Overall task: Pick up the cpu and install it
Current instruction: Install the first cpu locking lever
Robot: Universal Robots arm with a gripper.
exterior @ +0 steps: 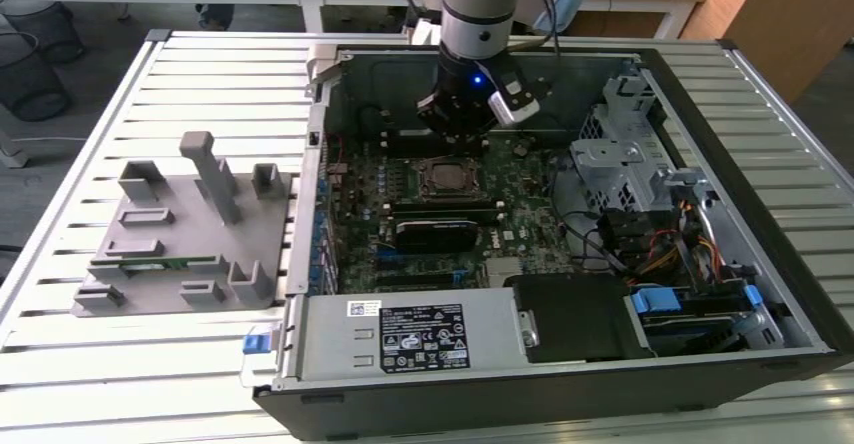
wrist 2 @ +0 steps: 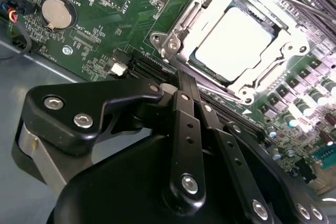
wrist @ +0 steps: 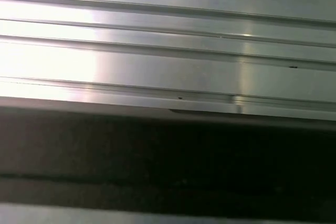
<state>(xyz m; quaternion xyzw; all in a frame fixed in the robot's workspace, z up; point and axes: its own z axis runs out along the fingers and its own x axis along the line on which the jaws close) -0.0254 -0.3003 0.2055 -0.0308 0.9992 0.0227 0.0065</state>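
Observation:
The cpu (wrist 2: 236,40), a flat square chip with a shiny silver top, lies inside the metal socket frame (wrist 2: 173,43) on the green motherboard (wrist 2: 105,3). In the exterior view the socket (exterior: 445,174) sits near the middle of the open computer case (exterior: 561,384). My gripper (exterior: 461,134) hangs just above and behind the socket, apart from the chip. The second wrist view has the gripper's black linkage (wrist 2: 181,77) in front, its tip close beside the socket frame and holding nothing that I can see.
A grey holder block (exterior: 174,234) with a green memory stick (exterior: 154,261) stands on the slatted table (wrist: 168,66) at the exterior view's left. In the case are a black block (exterior: 434,229), a power supply (exterior: 400,334), a drive cage (exterior: 627,154) and cables (exterior: 667,254).

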